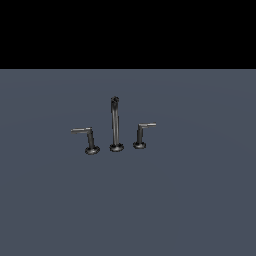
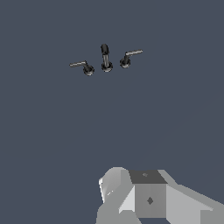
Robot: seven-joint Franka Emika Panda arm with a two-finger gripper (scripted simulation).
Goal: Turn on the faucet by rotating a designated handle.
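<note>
The faucet (image 1: pixel 115 125) stands on a flat grey-blue floor as a small dark metal set, with a tall thin spout post (image 2: pixel 105 57) in the middle. The handle (image 1: pixel 143 132), a short-armed L-shaped lever with a pale tip, sits on its round base at the exterior view's right of the post. It also shows in the wrist view (image 2: pixel 129 56). A longer thin-armed lever (image 1: pixel 86 137) stands on the other side. My gripper (image 2: pixel 146 194) appears only as grey blocky parts at the edge of the wrist view, far from the faucet. Its fingertips are hidden.
A plain grey-blue surface (image 1: pixel 190 200) stretches all around the faucet. A black band fills the top of the exterior view. The arm does not show in the exterior view.
</note>
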